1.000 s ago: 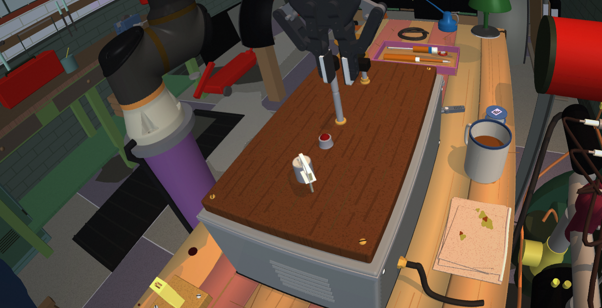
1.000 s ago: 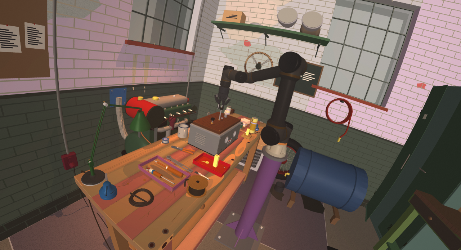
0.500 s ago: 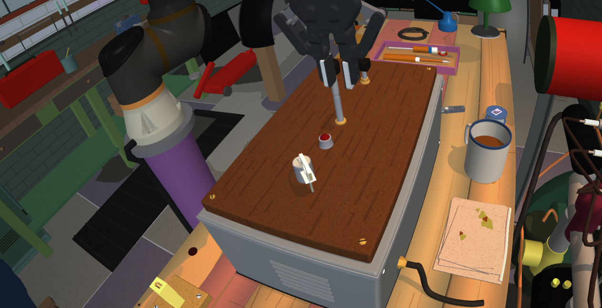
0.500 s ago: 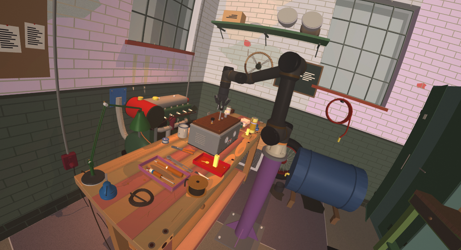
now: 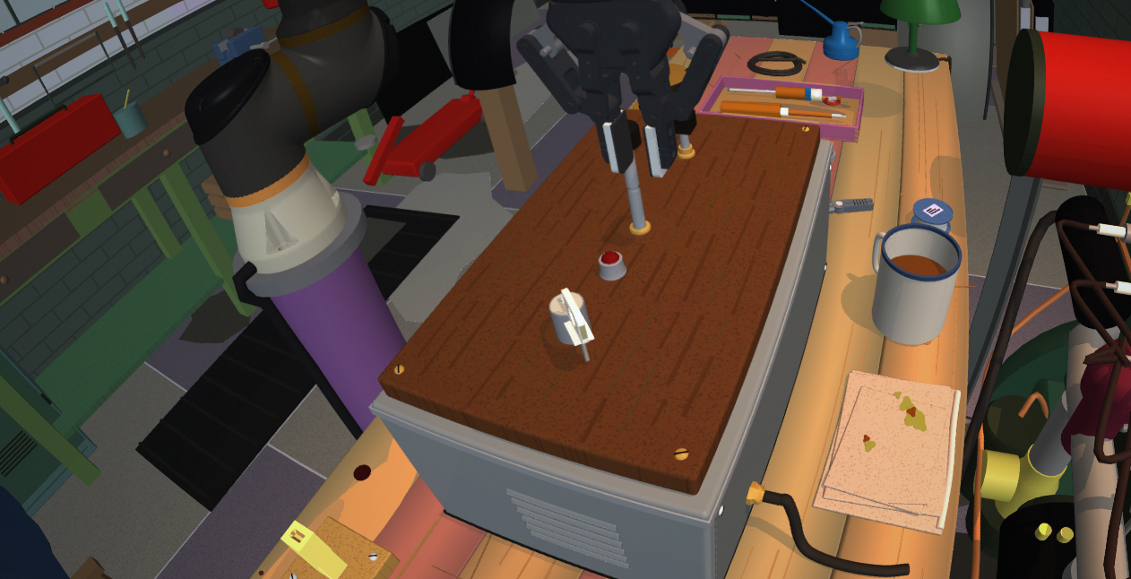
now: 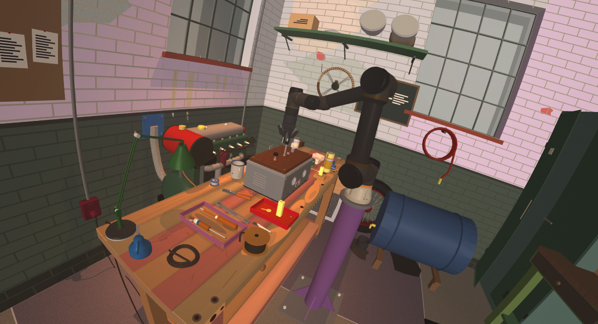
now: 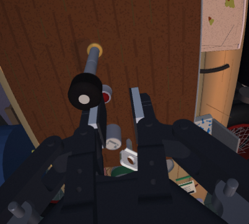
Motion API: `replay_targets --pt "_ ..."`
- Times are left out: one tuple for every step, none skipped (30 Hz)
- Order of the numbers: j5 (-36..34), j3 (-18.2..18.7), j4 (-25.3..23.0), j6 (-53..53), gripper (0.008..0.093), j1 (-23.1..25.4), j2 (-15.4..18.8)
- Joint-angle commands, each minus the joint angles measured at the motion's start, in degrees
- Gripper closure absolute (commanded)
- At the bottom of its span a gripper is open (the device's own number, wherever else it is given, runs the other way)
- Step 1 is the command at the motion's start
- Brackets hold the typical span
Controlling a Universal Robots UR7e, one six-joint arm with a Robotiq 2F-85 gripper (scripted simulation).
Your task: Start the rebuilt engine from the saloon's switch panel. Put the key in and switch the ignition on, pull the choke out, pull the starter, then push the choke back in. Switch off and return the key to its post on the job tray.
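On the wooden top of the grey switch panel (image 5: 617, 291), the key (image 5: 576, 315) with its white bow leans beside the ignition barrel, and a red lamp (image 5: 610, 262) sits between the barrel and a pull knob's collar. That knob (image 7: 85, 91) is black with a white dot and is drawn far out on its grey shaft (image 5: 635, 194). A second black knob (image 5: 685, 140) sits low by the panel's far edge. The red job tray (image 6: 274, 212) with its yellow post lies on the bench in front of the panel. My gripper (image 5: 631, 150) is open beside the drawn-out knob.
A filled enamel mug (image 5: 913, 284) stands on the bench right of the panel, with a stack of stained papers (image 5: 894, 449) nearer. A purple tray of screwdrivers (image 5: 783, 105) lies beyond the panel's far end. A black cable (image 5: 822, 544) leaves the box's front corner.
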Motion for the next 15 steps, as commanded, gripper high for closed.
replay_targets --pt "0.0 0.0 -0.1 0.0 0.0934 0.0 0.0" --pt "0.0 0.1 -0.2 0.0 0.0934 0.0 0.0" --pt "0.0 0.1 -0.3 0.0 0.0934 0.0 0.1" --pt "0.0 0.1 -0.3 0.0 0.0934 0.0 0.1" --pt "0.0 0.2 -0.4 0.0 0.0934 0.0 0.1" --pt "0.0 0.2 -0.5 0.0 0.0934 0.0 0.2" --pt "0.0 0.3 -0.5 0.0 0.0934 0.0 0.2" --pt "0.0 0.3 -0.6 0.0 0.0934 0.0 0.2" --pt "0.0 0.4 -0.7 0.0 0.0934 0.0 0.2" --pt "0.0 0.4 -0.8 0.0 0.0934 0.0 0.3" --pt "0.0 0.5 -0.8 0.0 0.0934 0.0 0.3" --pt "0.0 0.5 -0.9 0.0 0.0934 0.0 0.3" --pt "0.0 0.5 -1.0 0.0 0.0934 0.0 0.4" --pt "0.0 0.6 -1.0 0.0 0.0934 0.0 0.4" --pt "0.0 0.6 -1.1 0.0 0.0934 0.0 0.4"
